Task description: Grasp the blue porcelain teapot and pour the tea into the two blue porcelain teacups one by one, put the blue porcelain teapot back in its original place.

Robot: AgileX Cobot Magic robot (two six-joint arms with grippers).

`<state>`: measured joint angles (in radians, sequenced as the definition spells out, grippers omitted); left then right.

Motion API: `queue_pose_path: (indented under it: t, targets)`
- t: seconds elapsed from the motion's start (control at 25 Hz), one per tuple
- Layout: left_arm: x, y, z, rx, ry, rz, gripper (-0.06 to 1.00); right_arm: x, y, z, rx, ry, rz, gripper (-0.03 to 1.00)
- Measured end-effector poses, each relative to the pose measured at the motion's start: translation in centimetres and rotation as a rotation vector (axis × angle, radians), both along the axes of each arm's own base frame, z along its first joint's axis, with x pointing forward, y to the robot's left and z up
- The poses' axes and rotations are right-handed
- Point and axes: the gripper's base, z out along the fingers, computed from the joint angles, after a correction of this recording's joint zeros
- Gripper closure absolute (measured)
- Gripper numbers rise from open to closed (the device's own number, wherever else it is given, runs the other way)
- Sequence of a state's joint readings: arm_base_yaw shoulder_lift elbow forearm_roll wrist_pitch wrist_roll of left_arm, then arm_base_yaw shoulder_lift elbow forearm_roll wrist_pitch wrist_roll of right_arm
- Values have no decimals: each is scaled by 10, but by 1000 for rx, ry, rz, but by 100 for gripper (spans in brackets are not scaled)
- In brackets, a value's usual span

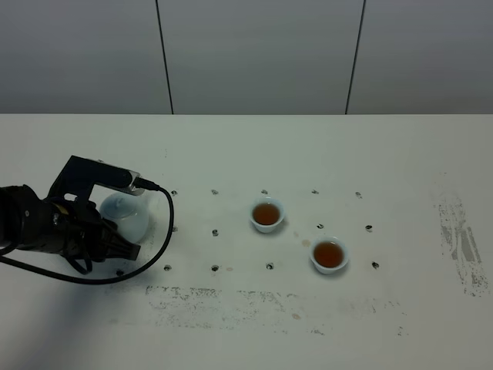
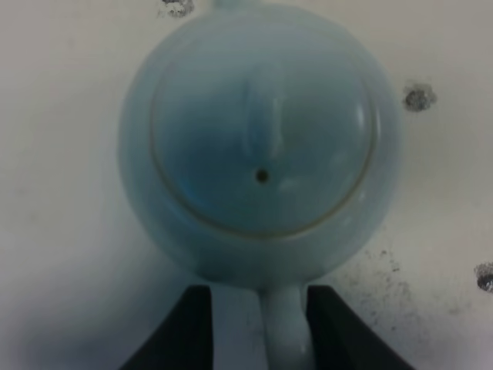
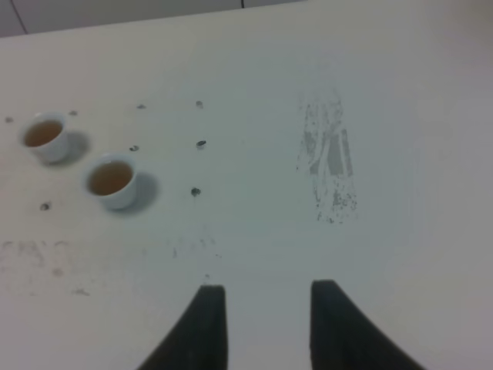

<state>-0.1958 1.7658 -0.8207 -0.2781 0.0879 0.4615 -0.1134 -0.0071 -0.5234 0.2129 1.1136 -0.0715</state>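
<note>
Teapot: the blue porcelain teapot [image 1: 129,216] stood near the table's [image 1: 400,154] left edge.
Left gripper [image 2: 258,324]: jaws spread, flanking the handle without pinching.
Right gripper [image 3: 266,324]: spread, empty.
Teacups [image 1: 266,214] [image 1: 329,255]: mid-table, filled, unobstructed.

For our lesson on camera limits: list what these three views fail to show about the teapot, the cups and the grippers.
- Teapot: in the high view, the left arm hides its handle side.
- Teapot spout: cut off by the left wrist picture's edge.
- Left gripper: fingers flank the handle; contact is blurred.
- Right gripper: outside the high view.
- Teacups: tea depth too small to judge.
</note>
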Motion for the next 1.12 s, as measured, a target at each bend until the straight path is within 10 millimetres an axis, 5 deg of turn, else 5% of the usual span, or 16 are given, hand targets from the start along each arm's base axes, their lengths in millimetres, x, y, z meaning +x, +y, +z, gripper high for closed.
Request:
queue_pose_path:
  t: [0.44, 0.72, 0.88, 1.12]
  targets:
    - [-1, 0, 0, -21, 18, 35, 34, 0, 0, 0, 0, 0, 0, 69]
    - [-4, -1, 7, -47, 46, 61, 27, 0, 0, 0, 0, 0, 0, 69]
    - [-6, -3, 42, -86, -2, 54, 27, 0, 0, 0, 0, 0, 0, 69]
    - [-8, -8, 130, -131, -98, -15, 27, 0, 0, 0, 0, 0, 0, 69]
